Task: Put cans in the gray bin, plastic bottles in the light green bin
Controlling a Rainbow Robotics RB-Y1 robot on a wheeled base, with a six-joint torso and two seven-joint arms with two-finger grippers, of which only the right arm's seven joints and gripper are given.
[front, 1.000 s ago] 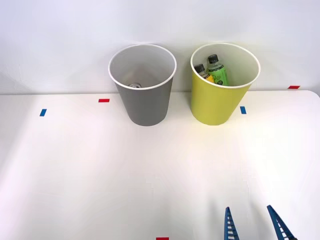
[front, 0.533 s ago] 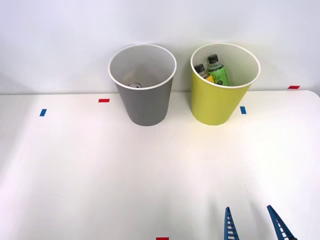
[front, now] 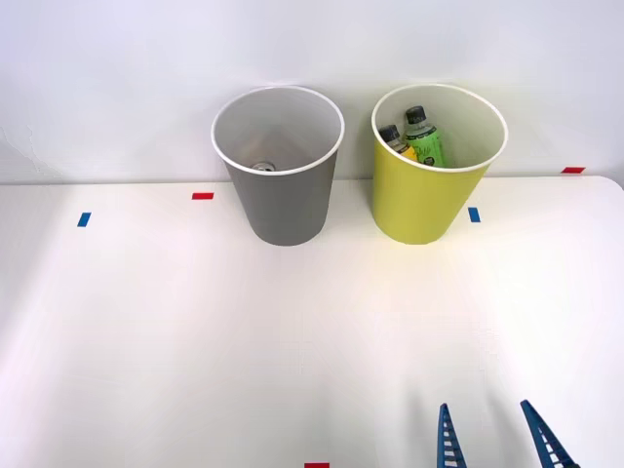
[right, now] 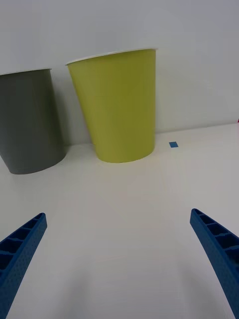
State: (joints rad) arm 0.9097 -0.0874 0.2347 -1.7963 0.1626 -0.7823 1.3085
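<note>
Front view: the gray bin (front: 283, 200) stands upright at the far edge of the white table (front: 195, 331), left of centre, with the silvery can (front: 263, 167) lying at its bottom. Just beside it, apart, the light green bin (front: 417, 200) holds the yellow-labelled bottle (front: 396, 140) and the bright green bottle (front: 423, 136), caps up. By the near edge, toward the right corner, the right gripper (front: 494, 434) hangs spread wide, holding nothing.
</note>
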